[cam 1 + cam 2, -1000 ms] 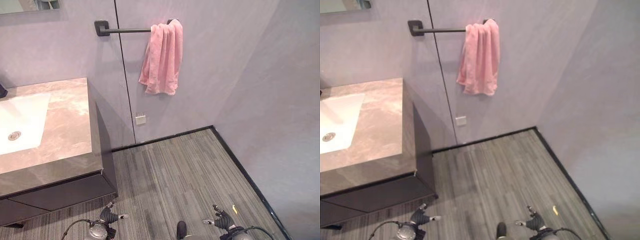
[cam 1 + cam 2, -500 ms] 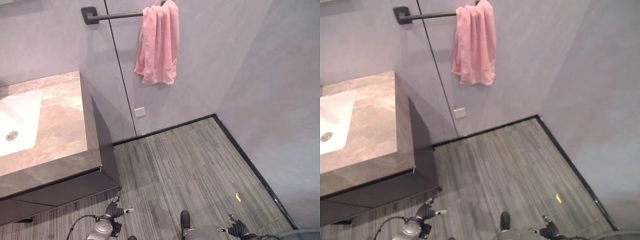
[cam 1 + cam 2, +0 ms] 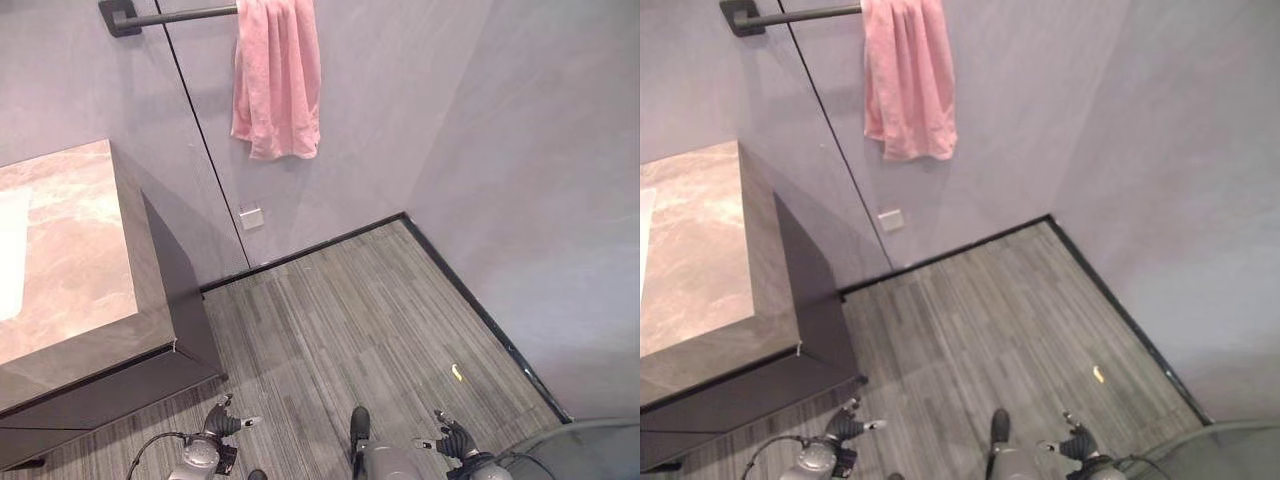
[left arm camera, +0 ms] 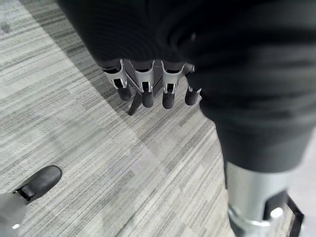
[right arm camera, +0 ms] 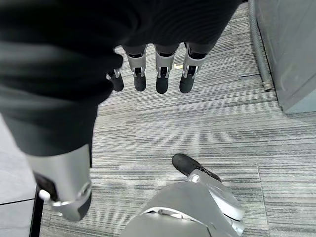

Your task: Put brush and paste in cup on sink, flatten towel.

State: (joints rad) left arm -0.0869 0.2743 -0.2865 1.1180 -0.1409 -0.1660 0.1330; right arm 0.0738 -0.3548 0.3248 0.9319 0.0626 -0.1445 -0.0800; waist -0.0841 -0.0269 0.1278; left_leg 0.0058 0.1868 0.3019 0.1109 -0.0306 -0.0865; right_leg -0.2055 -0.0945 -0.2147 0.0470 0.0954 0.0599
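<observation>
A pink towel (image 3: pixel 276 78) hangs bunched and folded over the right end of a dark wall rail (image 3: pixel 165 15), high on the grey wall. The marble sink counter (image 3: pixel 62 243) stands at the left, with a strip of its white basin (image 3: pixel 8 255) at the view's edge. My left hand (image 3: pixel 222 424) hangs low by the floor at the bottom, fingers (image 4: pixel 143 86) straight and holding nothing. My right hand (image 3: pixel 450 437) hangs low at the bottom right, its fingers (image 5: pixel 162 76) straight and empty too. Both hands are far below the towel.
A dark vanity cabinet (image 3: pixel 150 375) under the counter juts toward me at the left. Grey striped flooring (image 3: pixel 350 320) runs to a black skirting (image 3: pixel 470 300) along the walls. A small white wall plate (image 3: pixel 250 217) sits under the towel. A small yellow scrap (image 3: pixel 457 372) lies on the floor at the right.
The whole picture has shifted left, so the camera has turned right: less of the counter and basin shows. Both hands still hang low and open.
</observation>
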